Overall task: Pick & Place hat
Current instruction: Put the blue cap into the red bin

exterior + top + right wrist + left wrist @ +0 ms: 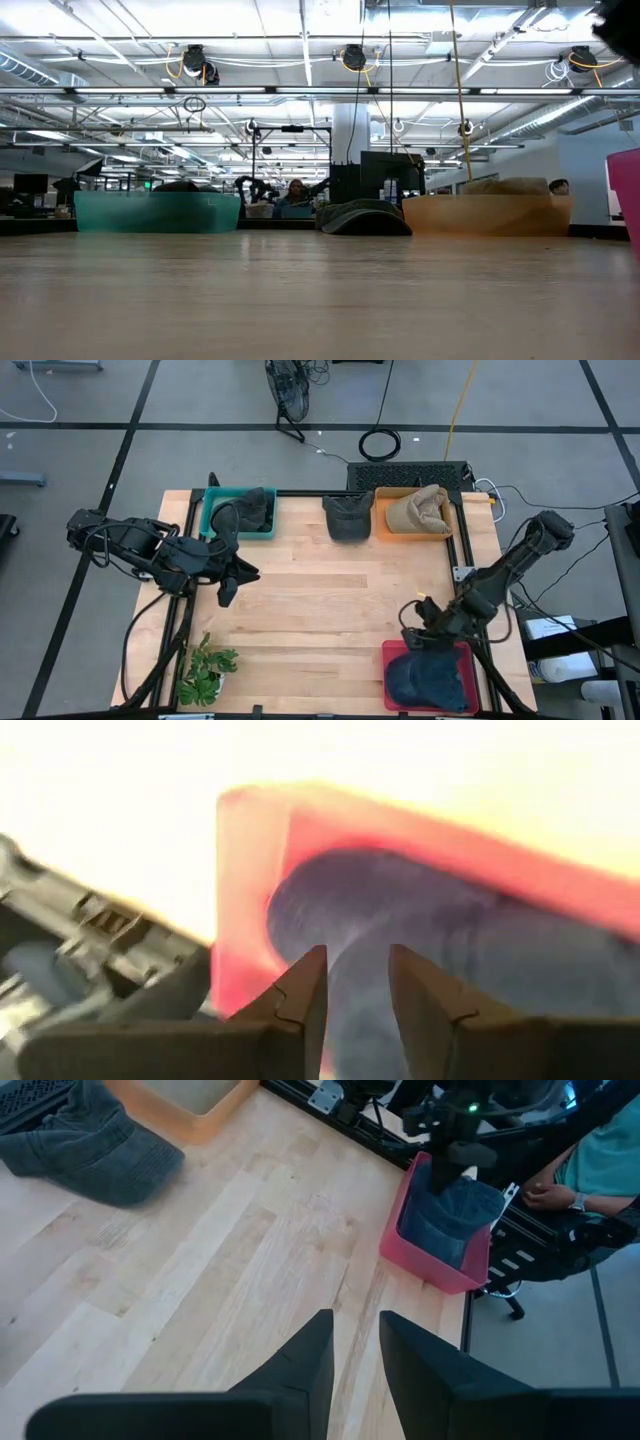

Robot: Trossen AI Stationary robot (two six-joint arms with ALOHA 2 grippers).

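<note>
My right gripper (428, 637) hangs with its fingers parted and empty just above the blue hat (432, 682), which lies below it in the red bin (392, 652) (I can read no label on either). My left gripper (226, 588) waits far across the table (320, 610), fingers slightly apart, holding nothing.

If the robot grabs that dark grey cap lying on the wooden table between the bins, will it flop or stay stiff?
The dark grey fabric cap would probably flop: its crown already sags flat in the low view. The brim may hold its shape better, since it looks flatter. It seems light and unlikely to roll, resting wide on the wooden table.
</note>
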